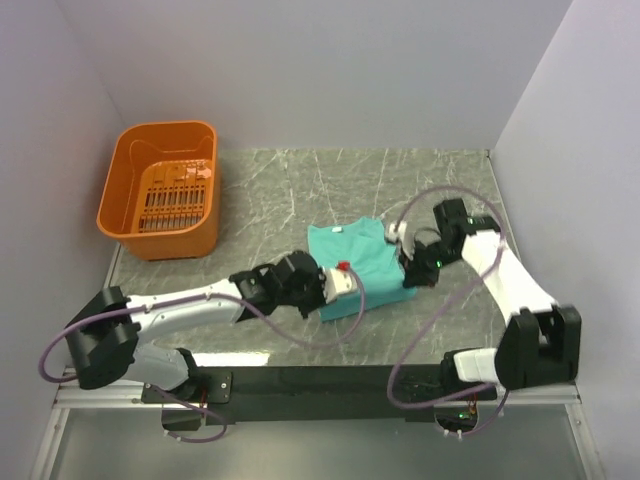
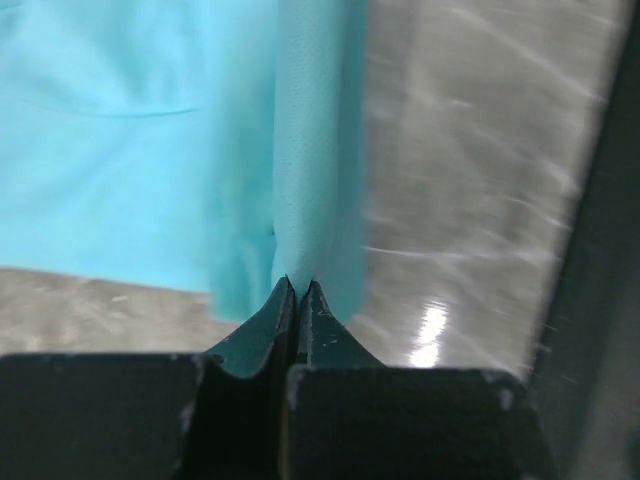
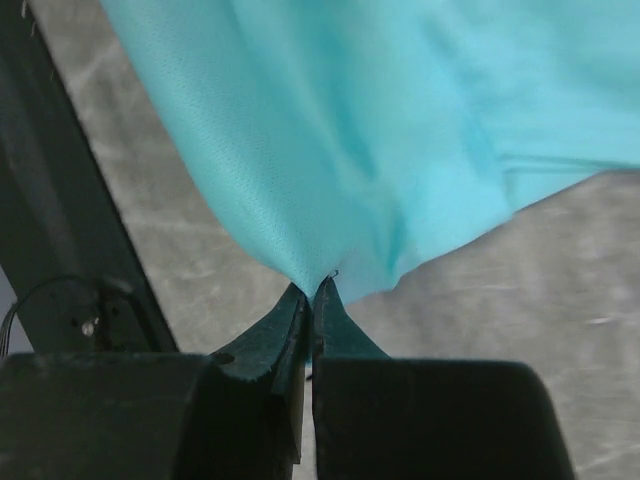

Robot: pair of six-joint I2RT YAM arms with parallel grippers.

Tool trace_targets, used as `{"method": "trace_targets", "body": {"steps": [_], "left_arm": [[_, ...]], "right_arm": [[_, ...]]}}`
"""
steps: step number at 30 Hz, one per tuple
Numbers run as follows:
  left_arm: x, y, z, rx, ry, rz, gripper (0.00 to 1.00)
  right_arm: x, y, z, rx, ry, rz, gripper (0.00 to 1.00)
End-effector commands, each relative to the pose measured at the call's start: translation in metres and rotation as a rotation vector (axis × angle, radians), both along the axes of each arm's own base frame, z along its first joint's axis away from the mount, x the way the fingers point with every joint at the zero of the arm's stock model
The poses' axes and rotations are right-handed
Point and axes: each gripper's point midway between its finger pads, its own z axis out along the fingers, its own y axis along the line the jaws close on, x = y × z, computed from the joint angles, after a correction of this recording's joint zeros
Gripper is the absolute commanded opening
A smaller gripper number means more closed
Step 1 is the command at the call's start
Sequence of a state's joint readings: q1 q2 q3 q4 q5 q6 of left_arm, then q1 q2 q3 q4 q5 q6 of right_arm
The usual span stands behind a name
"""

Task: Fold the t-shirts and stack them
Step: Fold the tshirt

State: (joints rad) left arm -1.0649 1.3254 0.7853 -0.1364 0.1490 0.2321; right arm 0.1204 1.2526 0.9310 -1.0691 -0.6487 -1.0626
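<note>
From above, we see a grey marbled table (image 1: 300,185) enclosed by pale walls (image 1: 330,70). An orange basket (image 1: 165,190) of slotted plastic stands at its far left corner, well apart from everything else. A teal t-shirt (image 1: 358,258) lies near the middle of the table, partly folded into a rough rectangle. Purple cables (image 1: 442,189) loop from both arms, one arching over the table just beside the shirt's far right corner. The left gripper (image 1: 352,290) reaches in at the shirt's near left edge and the right gripper (image 1: 407,280) at its near right edge, but from this height we cannot tell how their jaws stand. In the left wrist view, we look along the left gripper's two dark fingers, clenched together with a fold of teal fabric pinched between their tips. The cloth rises from them as a narrow pleat, the rest of the shirt spreads to the left, and bare table shows to the right, ending at a dark strip (image 2: 605,250) along the picture's edge. In the right wrist view, the right gripper's fingers are likewise pressed tight on a corner of the shirt. The fabric fans away from the tips, with table below and to the right, and a dark bar (image 3: 70,190) slants down the left side. Only the wrist views show the grips; only the overhead view shows the basket and the shirt's whole outline.
</note>
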Motion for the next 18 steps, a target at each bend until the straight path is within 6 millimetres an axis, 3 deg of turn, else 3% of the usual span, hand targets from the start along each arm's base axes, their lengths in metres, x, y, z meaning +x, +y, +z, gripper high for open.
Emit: {"method": "trace_targets", "body": {"steps": [1,2,4,5,6,7,8,9,10,11,12,14,15,17,18], "left_arm": [[0.059,0.0,0.027,-0.037,-0.102,0.095,0.0],[0.072,0.0,0.027,-0.043,-0.113,0.112,0.0],[0.111,0.007,0.041,-0.07,-0.154,0.183,0.0],[0.125,0.005,0.037,-0.073,-0.151,0.197,0.0],[0.152,0.012,0.05,-0.094,-0.182,0.247,0.01],[0.164,0.015,0.048,-0.086,-0.186,0.265,0.0],[0.193,0.02,0.045,-0.087,-0.204,0.311,0.0],[0.207,0.023,0.041,-0.088,-0.2,0.34,0.0],[0.219,0.026,0.035,-0.085,-0.195,0.358,0.0],[0.231,0.029,0.013,-0.054,-0.168,0.382,0.0],[0.251,0.038,0.015,-0.053,-0.184,0.446,0.0],[0.267,0.044,-0.005,-0.02,-0.17,0.493,0.0],[0.28,0.049,-0.001,-0.029,-0.187,0.543,0.0],[0.288,0.05,-0.013,-0.026,-0.164,0.55,0.0],[0.295,0.048,-0.011,-0.029,-0.169,0.542,0.0]], "right_arm": [[0.064,0.01,0.024,0.047,-0.058,-0.08,0.0],[0.086,0.015,0.039,0.066,-0.096,-0.091,0.0],[0.111,0.023,0.034,0.098,-0.043,-0.128,0.0],[0.134,0.028,0.05,0.12,-0.081,-0.141,0.0],[0.148,0.032,0.038,0.132,-0.03,-0.156,0.0],[0.161,0.037,0.038,0.151,-0.003,-0.195,0.0],[0.186,0.041,0.053,0.175,-0.049,-0.209,0.0],[0.201,0.045,0.033,0.177,0.006,-0.232,0.0],[0.217,0.05,0.032,0.2,0.03,-0.29,0.0],[0.237,0.054,0.038,0.208,0.004,-0.315,0.0],[0.251,0.055,0.016,0.182,0.04,-0.357,0.0],[0.281,0.06,0.016,0.172,0.006,-0.433,0.0],[0.29,0.06,0.003,0.166,0.037,-0.493,0.0],[0.311,0.062,0.004,0.149,-0.017,-0.528,0.0],[0.315,0.063,-0.007,0.14,0.003,-0.535,0.0]]}}
